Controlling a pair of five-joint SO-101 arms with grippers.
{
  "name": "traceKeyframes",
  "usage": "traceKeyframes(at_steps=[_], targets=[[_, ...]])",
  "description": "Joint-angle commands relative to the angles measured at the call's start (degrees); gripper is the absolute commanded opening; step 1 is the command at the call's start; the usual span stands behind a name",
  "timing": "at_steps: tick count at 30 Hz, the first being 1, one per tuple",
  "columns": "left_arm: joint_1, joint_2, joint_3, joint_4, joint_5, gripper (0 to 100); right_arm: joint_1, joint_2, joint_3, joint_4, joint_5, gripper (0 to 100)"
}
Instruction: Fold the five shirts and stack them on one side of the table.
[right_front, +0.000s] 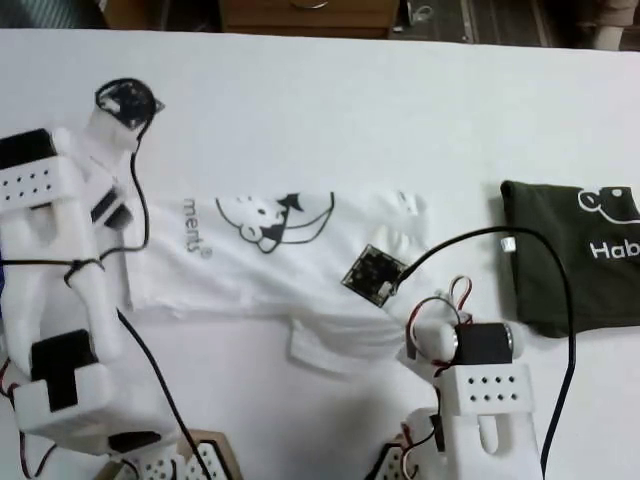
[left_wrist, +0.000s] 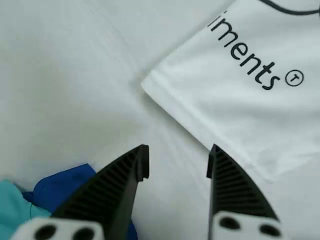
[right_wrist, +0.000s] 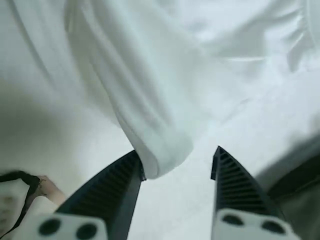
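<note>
1. A white cotton shirt with a dark cartoon print (right_front: 290, 250) lies spread mid-table, apparently laid out for folding.
2. The left gripper (left_wrist: 177, 162) is wide open and empty. It hovers by the shirt's hem corner at 9 o'clock, likely placed to pinch it.
3. The right gripper (right_wrist: 177, 160) is parted, grasping nothing, with the sleeve cuff (right_wrist: 165, 150) at 6 o'clock between its jaws.
4. A folded dark green shirt (right_front: 560, 255) sits at 3 o'clock, seemingly starting the stack.
5. Both shirts bear lettering.

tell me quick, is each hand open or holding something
Left hand: open, empty, over the table by the white shirt corner.
Right hand: open, a fold of that shirt in its gap, not gripped.
</note>
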Motion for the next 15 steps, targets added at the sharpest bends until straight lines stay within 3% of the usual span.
traceKeyframes(at_steps=[1, 6, 15], targets=[[1.7, 6.7, -3.0, -1.8, 3.3, 21, -0.1, -1.3, -5.4, 0.0, -0.2, 19.7], [3.3, 22.3, -8.7, -7.9, 8.7, 21, 0.0, -1.3, -9.5, -0.6, -0.3, 19.7], [6.0, 42.9, -32.4, -3.7, 11.7, 21, 0.3, -1.3, -9.9, 0.6, 0.2, 19.7]])
